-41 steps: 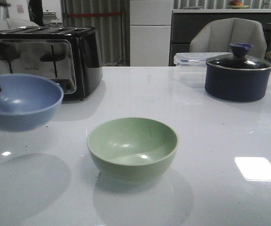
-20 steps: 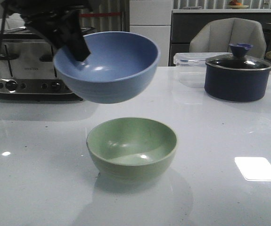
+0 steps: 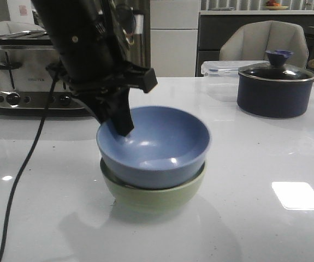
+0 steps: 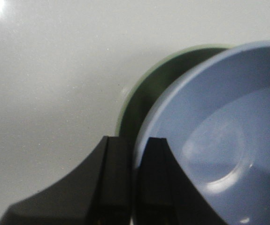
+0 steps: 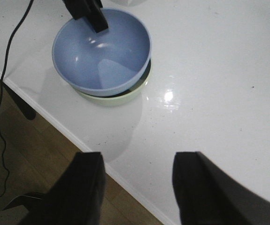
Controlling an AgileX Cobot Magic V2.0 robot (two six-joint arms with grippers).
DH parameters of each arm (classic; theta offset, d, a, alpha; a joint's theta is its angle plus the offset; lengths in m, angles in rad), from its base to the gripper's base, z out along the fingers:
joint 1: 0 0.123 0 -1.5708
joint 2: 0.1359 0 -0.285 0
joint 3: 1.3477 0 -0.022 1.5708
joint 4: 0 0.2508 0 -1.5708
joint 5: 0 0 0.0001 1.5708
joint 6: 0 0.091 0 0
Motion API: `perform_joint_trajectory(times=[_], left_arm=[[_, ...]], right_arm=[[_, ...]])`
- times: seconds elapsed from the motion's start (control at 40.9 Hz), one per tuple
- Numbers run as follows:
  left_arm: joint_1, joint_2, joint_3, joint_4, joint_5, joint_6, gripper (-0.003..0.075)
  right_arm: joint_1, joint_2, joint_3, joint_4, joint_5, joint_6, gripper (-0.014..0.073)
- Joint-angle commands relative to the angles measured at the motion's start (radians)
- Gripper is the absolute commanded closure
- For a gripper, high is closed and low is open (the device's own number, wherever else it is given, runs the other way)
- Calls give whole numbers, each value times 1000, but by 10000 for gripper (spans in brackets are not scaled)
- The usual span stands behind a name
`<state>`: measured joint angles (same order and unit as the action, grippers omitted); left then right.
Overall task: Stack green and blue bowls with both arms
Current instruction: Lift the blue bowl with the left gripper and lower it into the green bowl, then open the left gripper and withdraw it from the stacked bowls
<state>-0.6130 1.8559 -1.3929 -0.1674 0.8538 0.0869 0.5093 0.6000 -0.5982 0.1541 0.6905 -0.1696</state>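
Glossy white table (image 3: 266, 164), grey chair (image 3: 263, 41) behind, white cabinet (image 3: 173, 38), wooden floor (image 5: 27, 154)

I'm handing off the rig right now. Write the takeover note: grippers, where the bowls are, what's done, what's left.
Left gripper: shut on the blue bowl, pinching its rim on the toaster side.
Right gripper: open, holding nothing, back over the table's near edge.
Bowls: blue bowl sits nested in the green bowl, slightly off-centre, mid-table.
Done: blue placed into green.
Left: release the rim, lift the left arm clear.
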Motion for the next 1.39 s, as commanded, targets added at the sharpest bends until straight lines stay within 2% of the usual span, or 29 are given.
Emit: perform_joint_trajectory(times=[0.0, 0.049, 0.195, 0.293, 0.537, 0.733, 0.953, 1.368], left_arm=[[-9, -18, -35, -28, -38, -5, 589], [-9, -14, -35, -29, -41, -5, 547], [-9, -20, -39, -27, -54, -5, 334], [-9, -41, -58, -18, -46, -5, 259], [-9, -218, -86, 57, -25, -5, 263], [-9, -435, -25, 92, -32, -5, 263], [-9, -678, 151, 104, -46, -3, 263], [-9, -1111, 565, 111, -188, -3, 263]], right_arm=[[-1, -3, -26, 4, -65, -11, 143], [-1, -3, -26, 4, -65, -11, 143], [-1, -3, -26, 4, -65, -11, 143], [-1, -3, -26, 4, -65, -11, 143], [-1, -3, -26, 4, -65, -11, 143], [-1, -3, -26, 4, -65, -11, 143], [-1, -3, -26, 4, -65, -11, 143], [-1, -3, -26, 4, -65, -11, 143]])
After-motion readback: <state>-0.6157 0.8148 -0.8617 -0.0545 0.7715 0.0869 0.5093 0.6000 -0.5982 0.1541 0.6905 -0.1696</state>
